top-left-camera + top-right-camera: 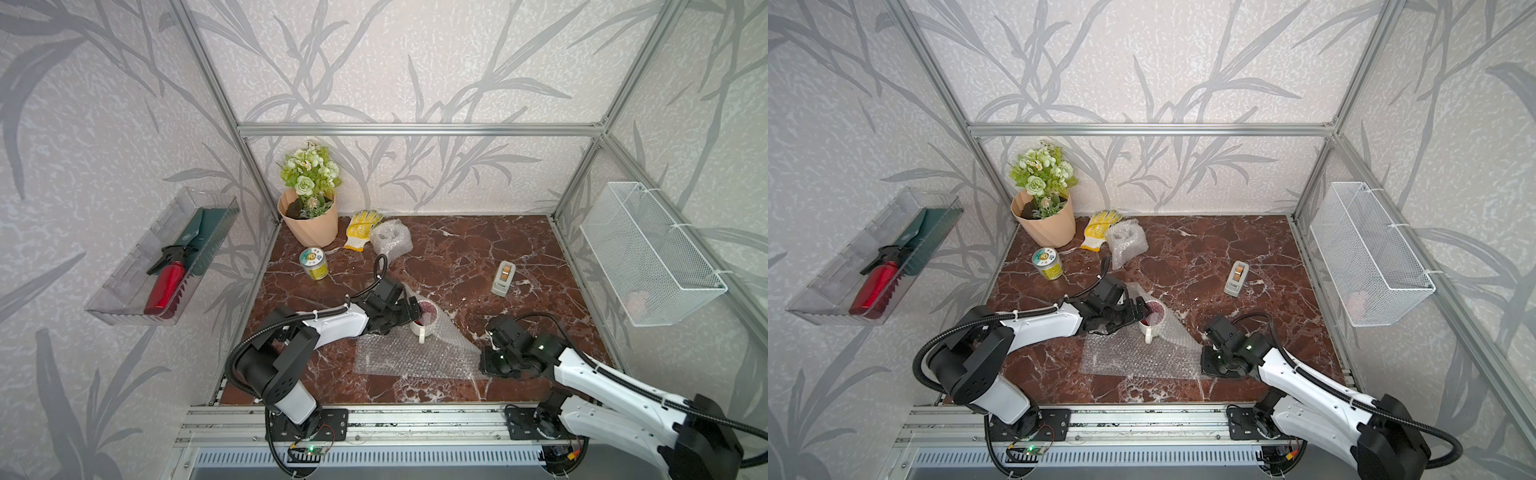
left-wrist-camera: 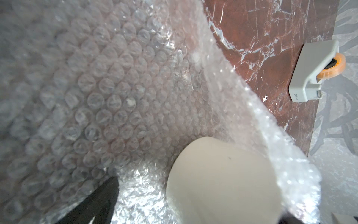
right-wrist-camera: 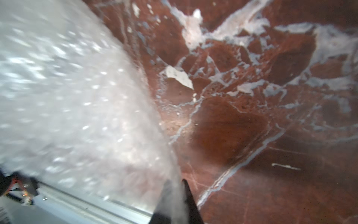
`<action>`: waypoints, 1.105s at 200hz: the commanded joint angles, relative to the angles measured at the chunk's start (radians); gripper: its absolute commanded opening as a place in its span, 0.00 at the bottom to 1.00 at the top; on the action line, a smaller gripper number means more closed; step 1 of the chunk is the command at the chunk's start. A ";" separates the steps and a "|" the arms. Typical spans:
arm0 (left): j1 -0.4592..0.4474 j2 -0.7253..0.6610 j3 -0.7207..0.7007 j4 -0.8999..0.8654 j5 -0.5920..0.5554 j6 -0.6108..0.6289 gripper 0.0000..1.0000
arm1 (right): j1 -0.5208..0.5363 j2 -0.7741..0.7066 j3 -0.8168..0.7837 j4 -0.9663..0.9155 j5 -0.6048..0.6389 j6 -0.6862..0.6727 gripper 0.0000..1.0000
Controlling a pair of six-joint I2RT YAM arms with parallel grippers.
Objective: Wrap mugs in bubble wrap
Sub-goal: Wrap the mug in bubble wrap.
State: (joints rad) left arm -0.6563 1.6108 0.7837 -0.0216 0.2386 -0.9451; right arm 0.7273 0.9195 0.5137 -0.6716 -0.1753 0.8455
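A white mug (image 1: 418, 327) (image 1: 1147, 328) with a red inside stands on a sheet of bubble wrap (image 1: 409, 358) (image 1: 1138, 356) at the middle of the table. The sheet's far side rises against the mug and partly covers its mouth. My left gripper (image 1: 408, 316) (image 2: 199, 199) is open around the mug's left side. In the left wrist view the mug (image 2: 222, 184) sits off one black finger (image 2: 104, 199), with wrap showing in the gap. My right gripper (image 1: 484, 362) (image 3: 175, 191) is shut on the sheet's near right corner (image 3: 87, 116).
A bundle of bubble wrap (image 1: 390, 237) lies at the back beside a yellow-dotted glove (image 1: 360, 229), its contents unclear. A flower pot (image 1: 309, 226) and a tin can (image 1: 314, 264) stand back left. A tape dispenser (image 1: 503, 279) (image 2: 310, 73) lies to the right. A wire basket (image 1: 648, 253) hangs on the right wall.
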 commanded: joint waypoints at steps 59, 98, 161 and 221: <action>-0.004 0.035 -0.032 -0.032 -0.002 -0.019 0.99 | 0.006 0.085 0.287 0.172 -0.157 -0.065 0.10; -0.005 0.031 -0.047 -0.022 -0.002 -0.020 0.99 | 0.006 0.299 0.420 0.335 -0.185 -0.088 0.10; -0.010 0.028 -0.060 -0.003 0.004 -0.022 0.99 | 0.005 0.563 0.524 0.477 -0.165 -0.149 0.06; -0.011 0.005 -0.062 0.022 0.042 -0.002 0.97 | 0.000 0.679 0.487 0.584 -0.142 -0.100 0.04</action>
State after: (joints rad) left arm -0.6579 1.6096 0.7563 0.0422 0.2413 -0.9451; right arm 0.7219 1.5509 1.0157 -0.1654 -0.3225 0.7292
